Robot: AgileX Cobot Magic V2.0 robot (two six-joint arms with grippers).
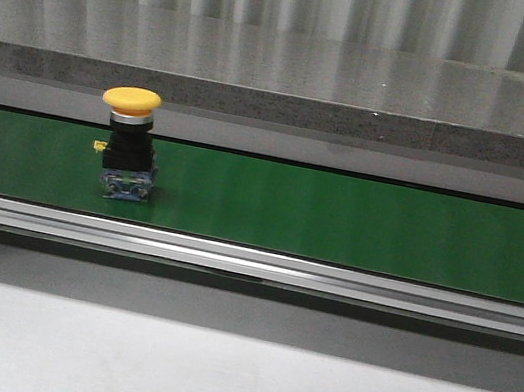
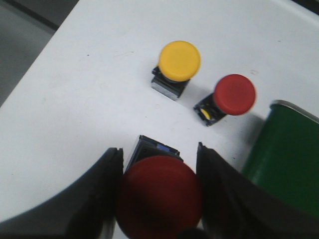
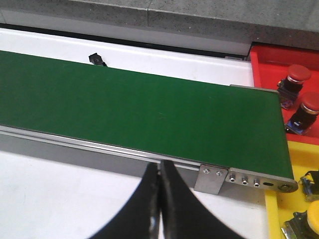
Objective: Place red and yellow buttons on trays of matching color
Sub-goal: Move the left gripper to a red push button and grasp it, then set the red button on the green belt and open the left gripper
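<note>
On the green conveyor belt [image 1: 339, 220] one yellow button [image 1: 127, 137] stands upright near its left end; the belt surface to the right of it lies open. Off the belt's end, the left pincer [image 2: 158, 191] holds a red button [image 2: 159, 196] above the white tabletop [image 2: 89, 99], with another yellow button [image 2: 178, 62] and another red button [image 2: 232, 95] standing just beyond it, a narrow gap between them.

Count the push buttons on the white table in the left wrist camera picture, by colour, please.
Red: 1, the far red button
Yellow: 1, the yellow button
Total: 2
</note>
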